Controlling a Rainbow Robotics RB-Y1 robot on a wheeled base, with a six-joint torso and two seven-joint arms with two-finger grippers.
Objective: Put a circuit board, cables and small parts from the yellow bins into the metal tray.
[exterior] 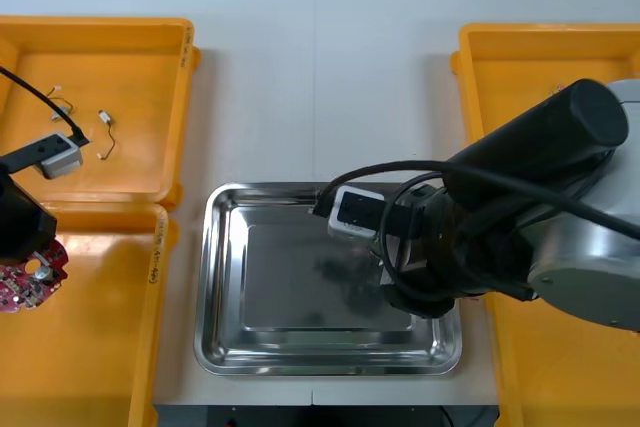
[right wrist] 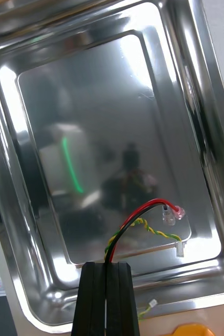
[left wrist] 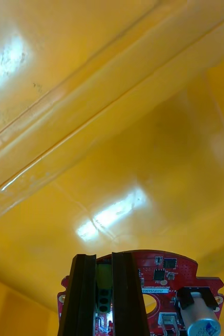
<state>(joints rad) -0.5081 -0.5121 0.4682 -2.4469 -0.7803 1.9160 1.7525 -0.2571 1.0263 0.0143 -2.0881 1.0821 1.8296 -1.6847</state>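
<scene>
A: Which step?
B: Cable drop-off. Right claw (right wrist: 107, 265) pinched narrow on the red and yellow cable (right wrist: 143, 210). Plugs hang just past its tips, metal tray (right wrist: 195, 68) floor beyond.
A: Next?
B: Prob. lower, then open. Left claw (left wrist: 104, 257) clamps the circuit board (left wrist: 164, 273), yellow bin (left wrist: 117, 131) beyond it.

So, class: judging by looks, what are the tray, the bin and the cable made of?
Tray: bare metal, polished; it mirrors like steel. Bin: probably moulded plastic, glossy, with soft highlights. Cable, held in the right fingers: coloured plastic-looking insulation, likely over wire that is hidden.
</scene>
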